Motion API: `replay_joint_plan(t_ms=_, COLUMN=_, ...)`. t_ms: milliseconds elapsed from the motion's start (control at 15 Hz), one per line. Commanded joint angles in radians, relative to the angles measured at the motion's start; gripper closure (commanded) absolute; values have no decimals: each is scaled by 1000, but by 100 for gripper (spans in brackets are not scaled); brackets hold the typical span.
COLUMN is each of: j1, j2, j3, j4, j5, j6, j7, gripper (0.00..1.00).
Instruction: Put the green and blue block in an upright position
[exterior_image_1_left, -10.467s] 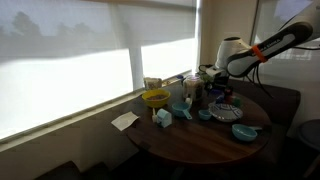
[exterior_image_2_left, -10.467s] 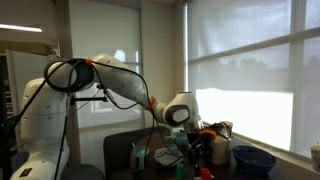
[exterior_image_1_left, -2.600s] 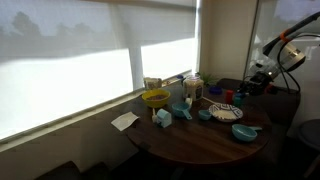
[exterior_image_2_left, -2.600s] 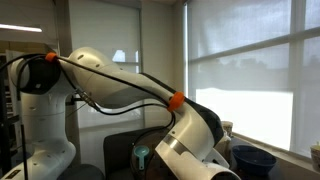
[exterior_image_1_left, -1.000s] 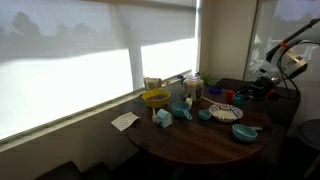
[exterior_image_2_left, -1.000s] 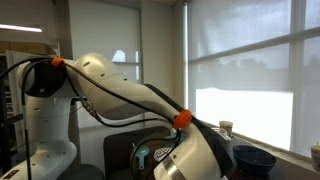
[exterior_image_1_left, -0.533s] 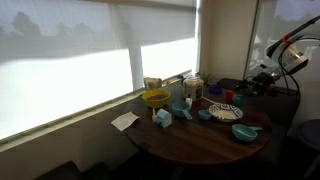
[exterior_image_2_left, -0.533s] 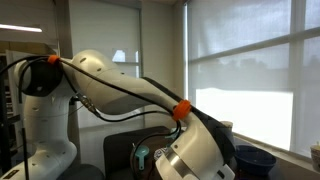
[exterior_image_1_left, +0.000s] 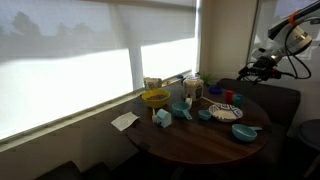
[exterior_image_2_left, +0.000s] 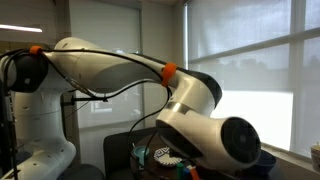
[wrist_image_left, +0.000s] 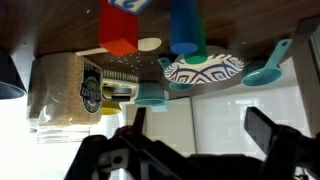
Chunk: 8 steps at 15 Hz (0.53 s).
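Gripper (wrist_image_left: 195, 140): jaws wide, empty. Green and blue block (wrist_image_left: 186, 28) seemingly upright already; lift clear without brushing red block (wrist_image_left: 120, 32).

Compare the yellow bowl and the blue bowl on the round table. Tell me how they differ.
Colour: the yellow bowl is bright yellow, the blue bowl light blue. Place: the yellow bowl stands on the window side near the white paper; the blue bowl sits toward the table's far edge from the window. Shape: the yellow bowl looks deeper, the blue bowl shallower. Both sit open side up on the table, clear of the gripper.
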Motion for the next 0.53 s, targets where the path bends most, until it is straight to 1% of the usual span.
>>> replay_joint_plan(t_ms=0, j1=57, j2=-68, j3=49, j4=70, j5=-163, j6=33, j7=181, gripper=0)
replay_joint_plan(t_ms=67, j1=74, j2=-75, j3=63, j4=93, j5=-205, j6=31, j7=217, gripper=0)
replay_joint_plan(t_ms=267, j1=123, j2=-90, j3=108, j4=139, j5=-327, j6=83, j7=326, gripper=0)
replay_joint_plan(t_ms=467, j1=167, j2=-107, j3=148, j4=152, j5=-444, j6=199, j7=393, gripper=0)
